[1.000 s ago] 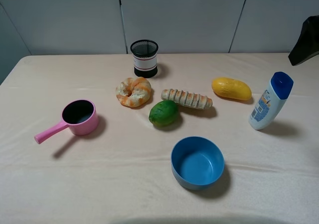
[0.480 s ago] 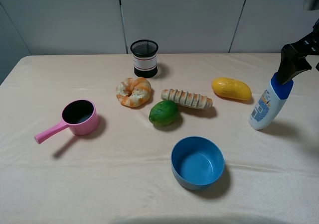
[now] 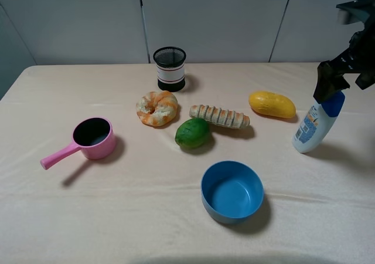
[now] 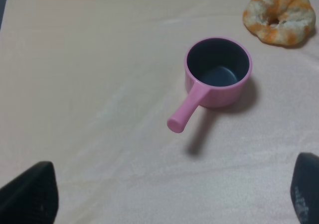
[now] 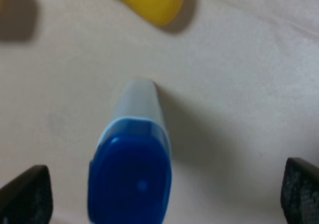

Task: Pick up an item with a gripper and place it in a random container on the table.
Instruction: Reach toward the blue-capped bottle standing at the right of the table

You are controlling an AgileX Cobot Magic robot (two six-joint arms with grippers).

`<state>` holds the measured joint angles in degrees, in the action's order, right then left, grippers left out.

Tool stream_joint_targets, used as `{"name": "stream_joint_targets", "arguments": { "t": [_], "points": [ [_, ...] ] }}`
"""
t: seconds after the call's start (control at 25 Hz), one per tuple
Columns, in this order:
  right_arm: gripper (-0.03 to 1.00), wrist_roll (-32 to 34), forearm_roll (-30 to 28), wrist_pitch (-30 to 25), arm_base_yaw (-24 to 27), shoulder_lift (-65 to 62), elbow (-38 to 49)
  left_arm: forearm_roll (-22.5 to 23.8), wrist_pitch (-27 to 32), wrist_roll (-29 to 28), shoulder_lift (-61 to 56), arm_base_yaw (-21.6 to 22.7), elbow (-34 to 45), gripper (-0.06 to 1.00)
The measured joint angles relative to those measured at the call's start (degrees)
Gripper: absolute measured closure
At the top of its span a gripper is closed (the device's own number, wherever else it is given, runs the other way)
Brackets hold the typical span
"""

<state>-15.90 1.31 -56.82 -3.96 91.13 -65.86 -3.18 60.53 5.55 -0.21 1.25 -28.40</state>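
Right gripper jaws stand wide apart holding nothing, the blue cap between them, over the bottle standing at the frame's right edge, long axis near upright, cap tipped toward upper right, well apart from the bowl; left gripper likewise gapes empty
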Motion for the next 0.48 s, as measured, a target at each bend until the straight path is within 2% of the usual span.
{"name": "stream_joint_targets", "arguments": {
  "t": [0.48],
  "points": [
    [0.27, -0.1, -0.1, 3.3, 0.0, 7.1, 0.0, 0.0, 0.0, 0.0, 0.0, 0.0, 0.0, 0.0]
  ]
}}
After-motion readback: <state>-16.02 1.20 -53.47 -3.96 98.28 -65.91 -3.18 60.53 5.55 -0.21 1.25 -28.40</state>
